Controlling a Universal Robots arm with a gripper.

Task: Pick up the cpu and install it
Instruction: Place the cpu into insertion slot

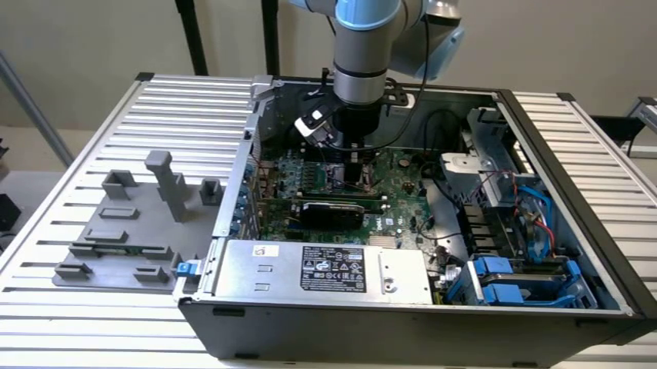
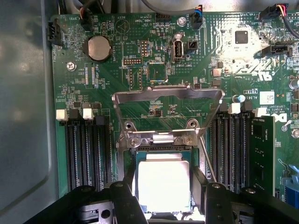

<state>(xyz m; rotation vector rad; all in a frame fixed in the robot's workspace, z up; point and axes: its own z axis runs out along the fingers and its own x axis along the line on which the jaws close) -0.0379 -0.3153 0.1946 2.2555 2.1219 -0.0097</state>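
Gripper (image 2: 164, 192) clasps cpu (image 2: 163, 179) over open motherboard socket (image 2: 161, 152)

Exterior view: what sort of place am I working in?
Probably a robotics lab bench set up for PC assembly: an open computer case sits on a slatted metal table, with a grey parts fixture beside it on the exterior view's left.

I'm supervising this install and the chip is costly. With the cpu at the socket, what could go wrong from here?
The gripper is shut on the cpu at the socket. If the chip goes in skewed or offset, socket contacts could bend. The thin retention lever runs close beside one finger and might snag. The open load plate is nearby and could get knocked.
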